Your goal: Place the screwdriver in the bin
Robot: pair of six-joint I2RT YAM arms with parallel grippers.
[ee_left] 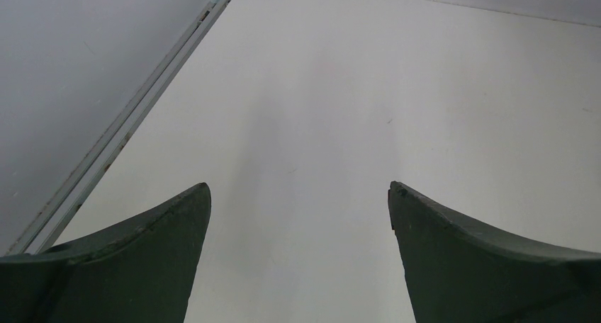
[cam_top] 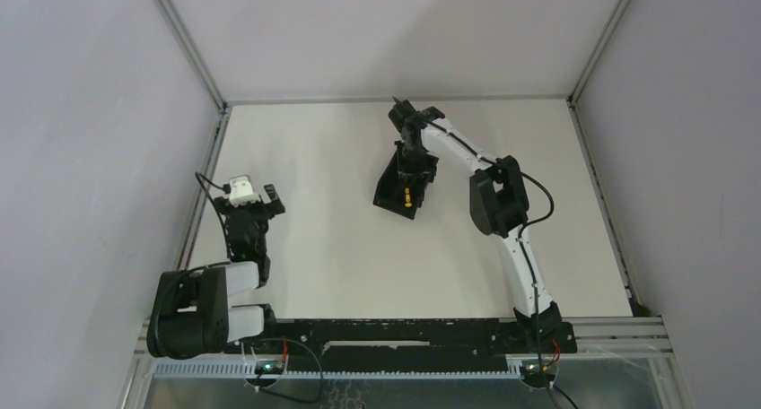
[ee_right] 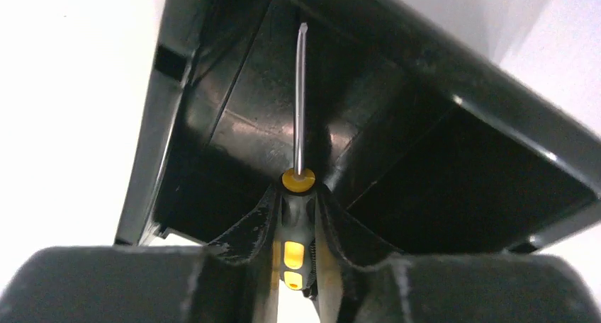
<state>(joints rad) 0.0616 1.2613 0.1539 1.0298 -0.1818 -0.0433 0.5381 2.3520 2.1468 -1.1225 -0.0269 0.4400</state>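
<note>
Green and wide open, our left gripper [ee_left: 299, 195] holds nothing at 8 o'clock near us. Farther out, near 12 o'clock, our right gripper [ee_right: 298, 195] pinches the screwdriver [ee_right: 298, 180], tip inside the bin [ee_right: 418, 117]; we think only letting go is left. The white floor is easy to see.

Likely lab: aluminium-framed, white-walled enclosure [cam_top: 404, 32]
</note>
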